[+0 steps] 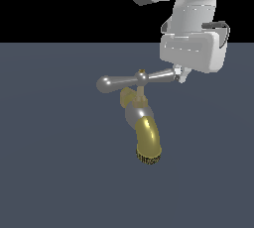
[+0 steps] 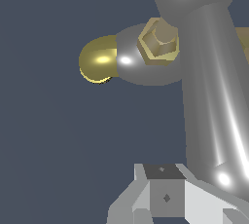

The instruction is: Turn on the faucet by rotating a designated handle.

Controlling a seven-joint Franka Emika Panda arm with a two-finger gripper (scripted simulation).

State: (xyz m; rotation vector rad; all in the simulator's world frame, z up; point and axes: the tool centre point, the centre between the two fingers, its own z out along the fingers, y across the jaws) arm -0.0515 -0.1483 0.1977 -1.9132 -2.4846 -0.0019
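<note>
The arm's white body is not hiding all of the gripper (image 1: pixel 179 75), so its fingers can be seen. In the wrist view, the handle (image 2: pixel 214 86) is running off the edge.

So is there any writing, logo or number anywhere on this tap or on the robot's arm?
None: no words, brands, numbers or signs can be read in either view.
The faucet, its silver handle and the gripper show only plain rendered surfaces.
The small diamond marks on the gripper in the wrist view are shapes, not text.
</note>
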